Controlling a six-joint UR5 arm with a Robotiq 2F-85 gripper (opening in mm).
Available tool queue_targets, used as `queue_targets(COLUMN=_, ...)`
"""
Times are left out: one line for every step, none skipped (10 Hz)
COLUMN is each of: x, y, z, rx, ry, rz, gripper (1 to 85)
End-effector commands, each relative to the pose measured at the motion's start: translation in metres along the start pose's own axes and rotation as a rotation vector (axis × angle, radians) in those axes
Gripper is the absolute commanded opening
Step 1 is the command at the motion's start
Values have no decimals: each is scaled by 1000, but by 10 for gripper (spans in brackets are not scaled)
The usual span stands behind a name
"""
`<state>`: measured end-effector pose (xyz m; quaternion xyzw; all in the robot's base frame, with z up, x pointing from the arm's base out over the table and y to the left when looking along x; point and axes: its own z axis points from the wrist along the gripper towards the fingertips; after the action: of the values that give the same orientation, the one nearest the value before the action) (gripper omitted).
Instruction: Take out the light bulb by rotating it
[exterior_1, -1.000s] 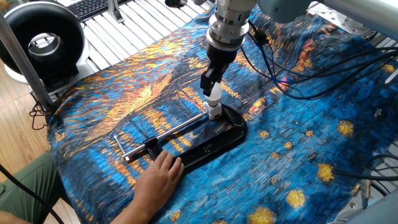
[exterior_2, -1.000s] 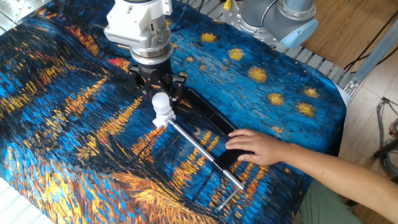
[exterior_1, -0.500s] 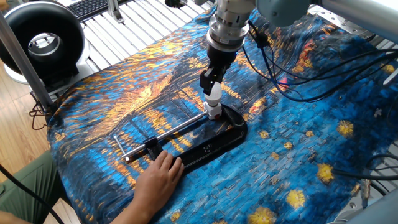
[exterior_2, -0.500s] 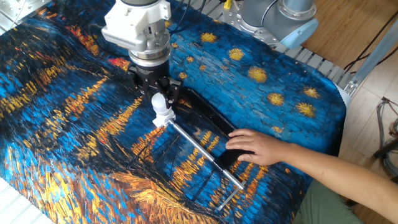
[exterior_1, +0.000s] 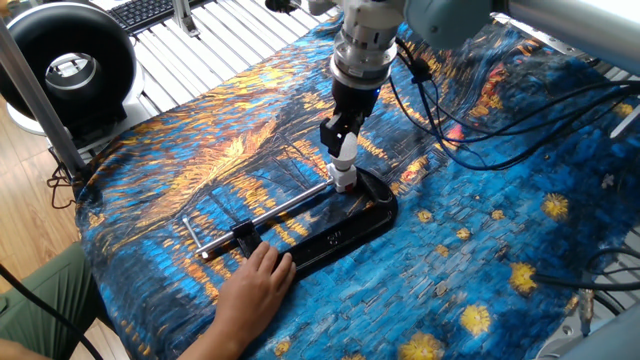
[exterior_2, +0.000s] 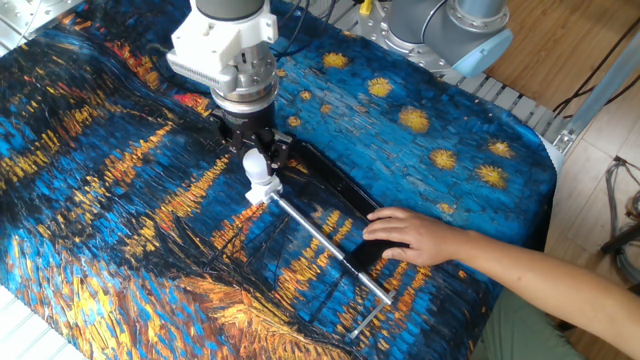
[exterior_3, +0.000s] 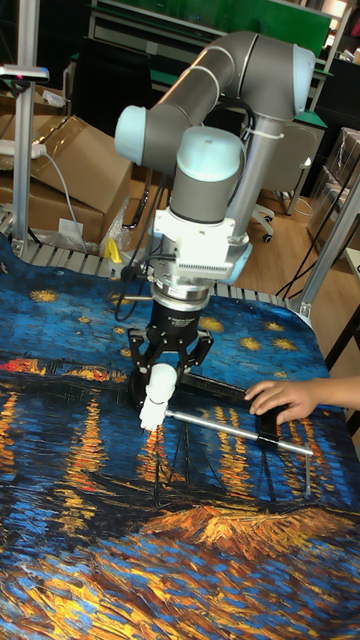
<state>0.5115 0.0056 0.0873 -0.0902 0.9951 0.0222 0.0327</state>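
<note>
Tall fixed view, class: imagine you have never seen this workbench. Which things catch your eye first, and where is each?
The bright blue-and-orange painted cloth covers the whole table. At its middle, the grey robot arm's end effector points straight down, its black fingers around a small white frosted light bulb. The bulb sits at the end of a black clamp with a long silver bar, and a person's bare hand rests on the clamp's far end at the right.

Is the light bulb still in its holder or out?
Still in. The light bulb stands upright on the white socket, with the gripper around it.
</note>
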Motion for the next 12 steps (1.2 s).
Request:
queue_targets(x=-1, y=7, z=1, rx=10, ry=6, rz=41, gripper=490)
queue_targets(x=-2, y=7, z=1, rx=10, ry=6, rz=41, gripper=480)
queue_targets(x=-1, y=5, z=0, rx=12, ry=6, rz=39, gripper=453)
queue_targets(x=-1, y=2, z=-2, rx=13, ry=7, rz=30, gripper=433)
queue_targets(x=0, y=-1, z=-4, rx=16, ry=10, rz=21, gripper=400)
queue_targets(x=1, y=-3, z=-3, rx=23, ry=14, rz=5, gripper=363)
queue_targets(x=-9, y=1, z=0, rx=27, ry=-25, rz=-2, gripper=263)
queue_targets(x=-11, y=10, z=3, rx=14, ry=-31, rz=-27, gripper=217)
queue_targets(x=-12, y=12, z=5, rx=20, ry=-37, rz=-84, gripper=217)
queue_targets(x=-11, y=11, z=4, rx=22, ry=-31, rz=-152, gripper=220)
queue_targets(x=-8, y=7, z=-1, rx=26, ry=-25, rz=-233, gripper=220)
queue_targets(x=-6, y=2, z=-8, rx=23, ry=-22, rz=-291, gripper=220)
